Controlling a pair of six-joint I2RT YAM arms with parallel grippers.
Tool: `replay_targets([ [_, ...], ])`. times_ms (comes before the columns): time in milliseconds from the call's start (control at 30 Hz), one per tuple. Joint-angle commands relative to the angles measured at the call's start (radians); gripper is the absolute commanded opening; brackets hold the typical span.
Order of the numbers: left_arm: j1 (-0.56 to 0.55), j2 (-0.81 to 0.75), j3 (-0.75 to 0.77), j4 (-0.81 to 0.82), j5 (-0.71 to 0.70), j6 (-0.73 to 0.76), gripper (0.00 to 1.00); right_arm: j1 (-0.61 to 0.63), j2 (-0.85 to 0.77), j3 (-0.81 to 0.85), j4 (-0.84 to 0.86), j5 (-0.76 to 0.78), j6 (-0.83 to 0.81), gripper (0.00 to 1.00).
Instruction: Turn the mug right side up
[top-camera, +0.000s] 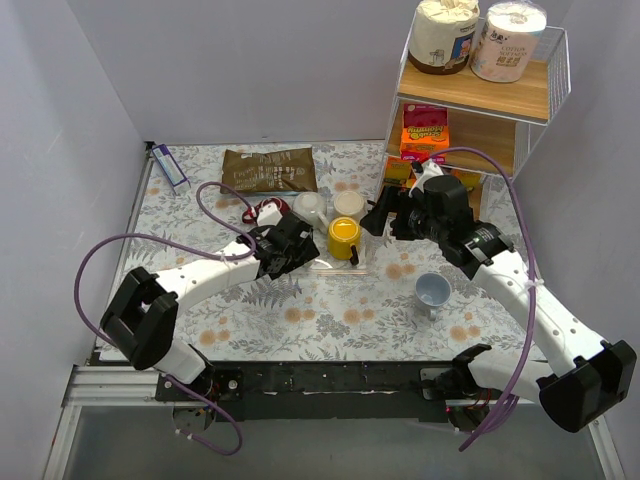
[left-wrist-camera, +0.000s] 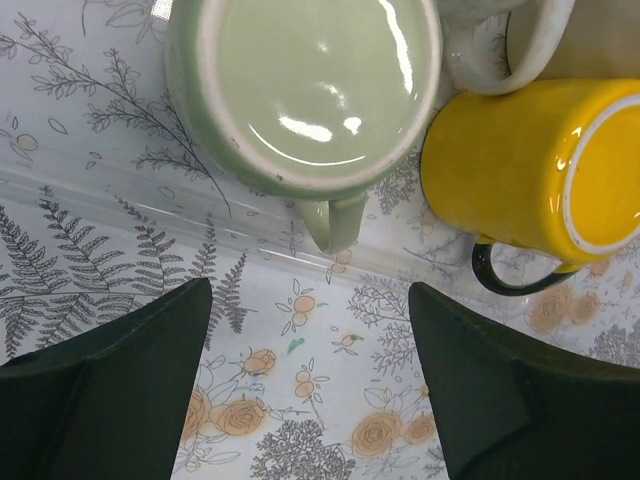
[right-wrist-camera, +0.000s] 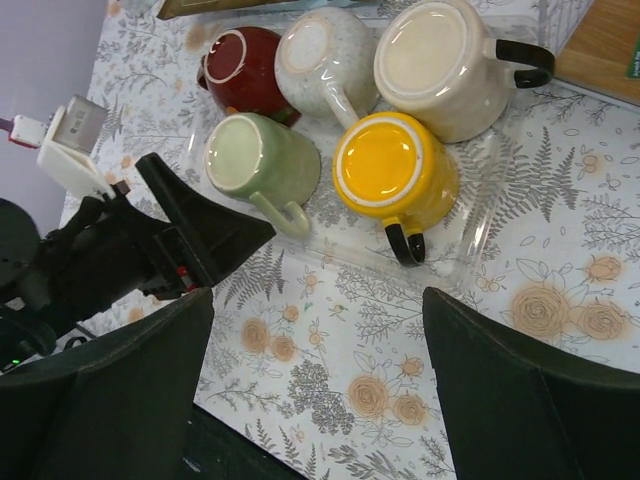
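Note:
Several mugs stand upside down on a clear tray (right-wrist-camera: 478, 212): a pale green one (right-wrist-camera: 258, 160), a yellow one with a black handle (right-wrist-camera: 395, 172), a dark red one (right-wrist-camera: 240, 62), a speckled white one (right-wrist-camera: 322, 55) and a cream one (right-wrist-camera: 440, 65). My left gripper (left-wrist-camera: 310, 380) is open and empty, just in front of the green mug (left-wrist-camera: 300, 90), whose handle points at it; the yellow mug (left-wrist-camera: 530, 170) is to the right. In the top view my left gripper (top-camera: 298, 250) hides the green mug. My right gripper (right-wrist-camera: 315, 390) (top-camera: 380, 216) is open and empty, high above the tray.
A grey-blue mug (top-camera: 432, 291) stands upright on the table at the right. A wire shelf (top-camera: 480, 90) with packets and rolls is at the back right. A brown packet (top-camera: 270, 168) and a small blue box (top-camera: 170, 166) lie at the back.

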Motion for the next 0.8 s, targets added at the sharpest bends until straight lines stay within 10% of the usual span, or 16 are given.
replay_targets([
  [0,-0.026,0.025,0.069,-0.008,-0.141,-0.051,0.76,-0.011,-0.025,-0.006,0.081,-0.082,0.013,0.91],
  [767,-0.040,0.212,0.176,-0.054,-0.240,-0.077,0.35,-0.049,-0.140,-0.060,0.003,-0.083,-0.010,0.89],
])
